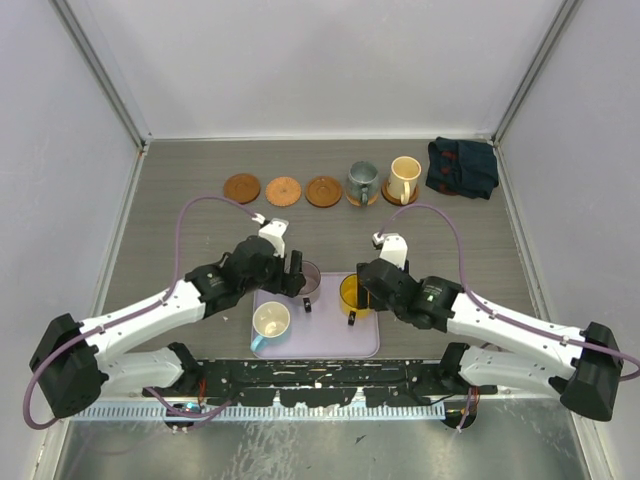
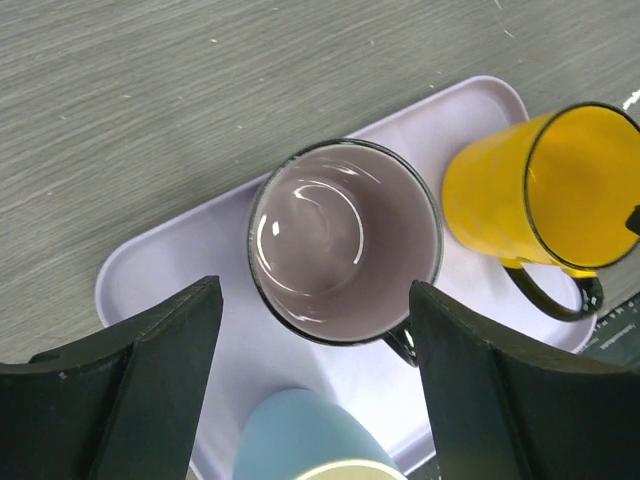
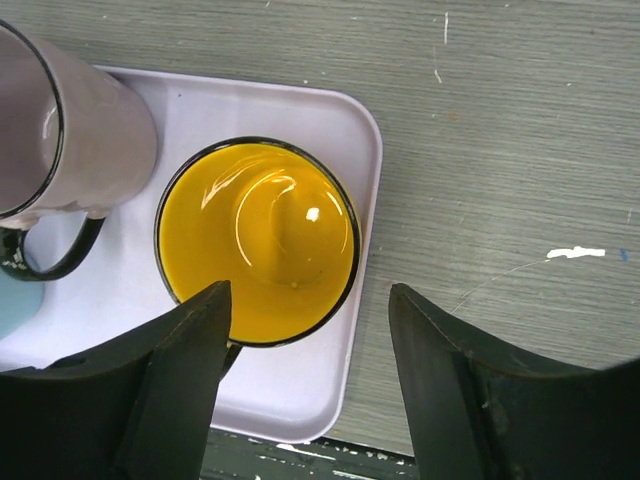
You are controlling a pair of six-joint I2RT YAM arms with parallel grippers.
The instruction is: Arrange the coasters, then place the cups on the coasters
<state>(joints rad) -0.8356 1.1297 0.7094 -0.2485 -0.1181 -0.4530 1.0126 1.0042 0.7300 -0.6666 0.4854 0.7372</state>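
Three bare brown coasters (image 1: 241,187) (image 1: 283,191) (image 1: 323,191) lie in a row at the back. Two more coasters carry the grey-teal cup (image 1: 361,180) and the cream-beige cup (image 1: 404,178). On the lavender tray (image 1: 330,335) stand the purple-grey cup (image 1: 306,280) (image 2: 345,240), the yellow cup (image 1: 352,294) (image 3: 257,243) and the cream-and-blue cup (image 1: 270,322) (image 2: 300,440). My left gripper (image 1: 296,275) (image 2: 315,370) hangs open over the tray, just short of the purple-grey cup. My right gripper (image 1: 360,297) (image 3: 310,380) is open above the yellow cup's near rim and holds nothing.
A dark blue cloth (image 1: 462,166) lies at the back right corner. Enclosure walls close in the table on the left, right and back. The tray's right edge (image 3: 372,200) borders bare grey tabletop (image 3: 500,150).
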